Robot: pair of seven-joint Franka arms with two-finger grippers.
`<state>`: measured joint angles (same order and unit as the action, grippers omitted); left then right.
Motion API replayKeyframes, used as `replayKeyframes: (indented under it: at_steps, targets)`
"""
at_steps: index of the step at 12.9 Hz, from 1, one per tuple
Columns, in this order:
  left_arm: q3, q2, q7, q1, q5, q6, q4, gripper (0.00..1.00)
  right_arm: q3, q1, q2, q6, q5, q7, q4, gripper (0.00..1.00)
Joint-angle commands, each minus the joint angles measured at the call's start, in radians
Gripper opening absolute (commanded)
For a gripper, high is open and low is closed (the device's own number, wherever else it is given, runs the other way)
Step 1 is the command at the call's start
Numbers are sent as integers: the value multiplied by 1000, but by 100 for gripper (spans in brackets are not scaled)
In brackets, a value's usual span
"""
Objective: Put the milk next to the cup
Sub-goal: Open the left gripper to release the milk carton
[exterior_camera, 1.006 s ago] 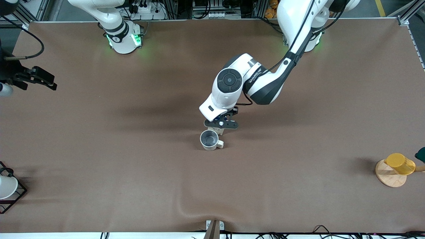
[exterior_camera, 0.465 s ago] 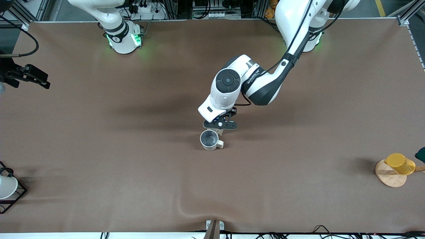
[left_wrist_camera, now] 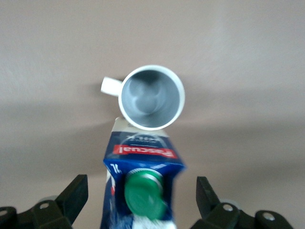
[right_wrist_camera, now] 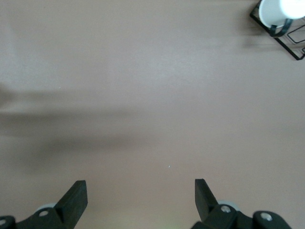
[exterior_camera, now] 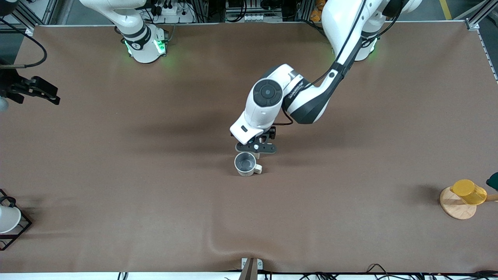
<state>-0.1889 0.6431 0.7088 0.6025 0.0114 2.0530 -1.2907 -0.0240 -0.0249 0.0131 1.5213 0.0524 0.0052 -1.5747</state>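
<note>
The cup [exterior_camera: 246,163], a cream-white mug with a grey inside and a stubby handle, stands at the table's middle. It also shows in the left wrist view [left_wrist_camera: 151,97]. The milk [left_wrist_camera: 143,181], a dark-blue carton with a green cap and red band, stands upright touching the cup, on the side toward the robots' bases. In the front view only a sliver of the milk [exterior_camera: 257,155] shows under the left hand. My left gripper [exterior_camera: 256,147] is open over the milk, with a gap between each finger and the carton [left_wrist_camera: 142,193]. My right gripper [exterior_camera: 33,90] waits open and empty over the right arm's end of the table [right_wrist_camera: 140,193].
A yellow cup [exterior_camera: 469,191] lies on a round wooden stand [exterior_camera: 456,208] at the left arm's end, with a dark green thing [exterior_camera: 493,181] at the edge beside it. A white cup in a black wire frame [exterior_camera: 7,219] stands at the right arm's end and shows in the right wrist view [right_wrist_camera: 279,12].
The left hand has shifted slightly over the carton, which stays beside the mug. The right gripper has drawn back toward the table's edge.
</note>
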Motion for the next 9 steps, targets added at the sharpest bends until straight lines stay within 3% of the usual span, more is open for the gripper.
replayKeyframes:
  at_steps: [1,4,9]
  targets:
    - [5,-120,32,3,-28,-88,-18,100,6,-7,-21,-9,9,-4,24,100]
    - [54,-254,21,-88,-44,-128,-27,100,6,-7,-19,8,4,-2,25,100]
    - [57,-387,-64,-308,-74,-377,-48,100,3,5,-18,-4,-25,1,51,100]
